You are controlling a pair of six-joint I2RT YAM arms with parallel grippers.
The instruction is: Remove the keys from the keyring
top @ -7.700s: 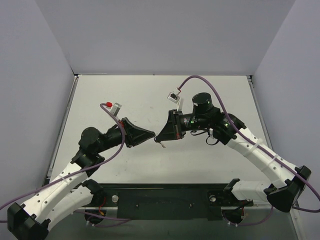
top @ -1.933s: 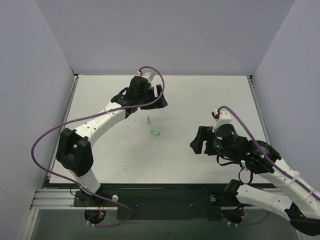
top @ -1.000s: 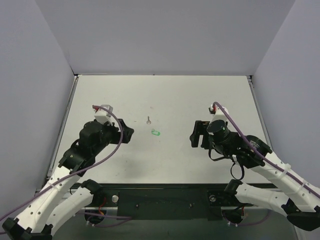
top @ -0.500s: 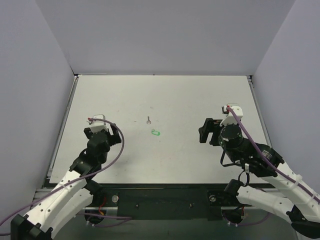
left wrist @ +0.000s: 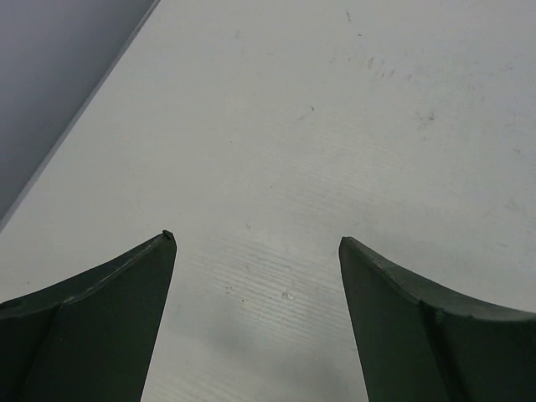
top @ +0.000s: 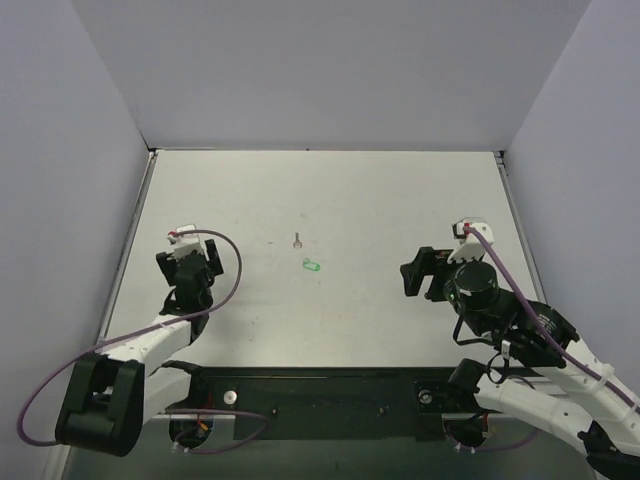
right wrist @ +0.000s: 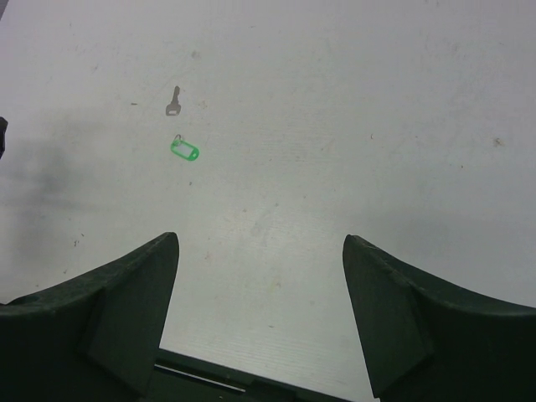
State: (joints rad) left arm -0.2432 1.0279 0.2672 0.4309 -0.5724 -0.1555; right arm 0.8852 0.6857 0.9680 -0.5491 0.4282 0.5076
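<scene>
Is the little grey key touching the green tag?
Apart. The right wrist view shows the key and the green tag lying with bare table between them.

Soft, even light from above leaves the white table (top: pixel 400 190) bright, with no glare. Shadows are faint and blurred at the edges: one grey smudge lies at the left of the right wrist view, another at the near edge of the left wrist view. Scuffs on the table show sharply.
</scene>
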